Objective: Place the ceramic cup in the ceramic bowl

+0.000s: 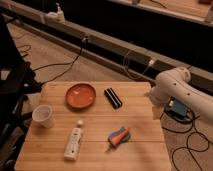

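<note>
The small white ceramic cup (43,115) stands upright near the left edge of the wooden table (95,160). The shallow orange-red ceramic bowl (81,95) sits on the table behind and to the right of the cup, apart from it and with nothing in it. My white arm (176,89) is bent at the right side of the table. My gripper (157,112) hangs at the table's right edge, far from both cup and bowl.
A black bar (113,98) lies just right of the bowl. A white bottle-like object (74,143) lies near the front. A blue and orange item (119,135) lies front centre. Cables run over the floor behind and to the right.
</note>
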`<state>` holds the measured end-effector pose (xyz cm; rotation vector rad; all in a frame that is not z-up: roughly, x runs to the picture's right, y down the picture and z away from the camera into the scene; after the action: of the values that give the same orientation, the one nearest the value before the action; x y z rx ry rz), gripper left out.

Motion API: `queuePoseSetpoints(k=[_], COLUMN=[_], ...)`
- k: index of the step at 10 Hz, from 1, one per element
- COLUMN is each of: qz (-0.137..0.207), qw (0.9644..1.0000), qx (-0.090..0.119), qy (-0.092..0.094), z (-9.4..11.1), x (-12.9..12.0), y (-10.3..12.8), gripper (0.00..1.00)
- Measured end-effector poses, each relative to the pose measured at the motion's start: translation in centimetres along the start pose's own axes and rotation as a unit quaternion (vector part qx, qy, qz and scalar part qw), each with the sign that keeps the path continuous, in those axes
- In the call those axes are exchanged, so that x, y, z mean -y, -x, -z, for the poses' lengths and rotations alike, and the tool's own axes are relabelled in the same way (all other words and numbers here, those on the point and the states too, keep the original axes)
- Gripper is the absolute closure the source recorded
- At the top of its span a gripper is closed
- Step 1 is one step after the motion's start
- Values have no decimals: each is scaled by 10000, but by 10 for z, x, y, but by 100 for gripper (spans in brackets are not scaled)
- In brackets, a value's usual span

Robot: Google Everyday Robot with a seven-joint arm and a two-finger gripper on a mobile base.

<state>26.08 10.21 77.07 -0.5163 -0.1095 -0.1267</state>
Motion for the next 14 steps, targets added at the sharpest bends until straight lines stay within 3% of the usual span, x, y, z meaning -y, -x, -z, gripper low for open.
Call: queuePoseSetpoints(k=[4,6,7,9,11,12,13,14], qz=[163,695,1015,1634,2378,2574,2649,2633], qw=[9999,9976,9947,9854,9667,9606,9581,9586], qx=[-52,44,163,471,942,1047,1088,1082], qy=[17,10,-47,-106,-72,-45,-29,-31], z=[4,5,4,1,3,5,5,5], x=[10,25,32,37,25,18,15,15], y=[6,45,74,142,230,249,256,254], gripper=[20,20,20,20,20,20,20,20])
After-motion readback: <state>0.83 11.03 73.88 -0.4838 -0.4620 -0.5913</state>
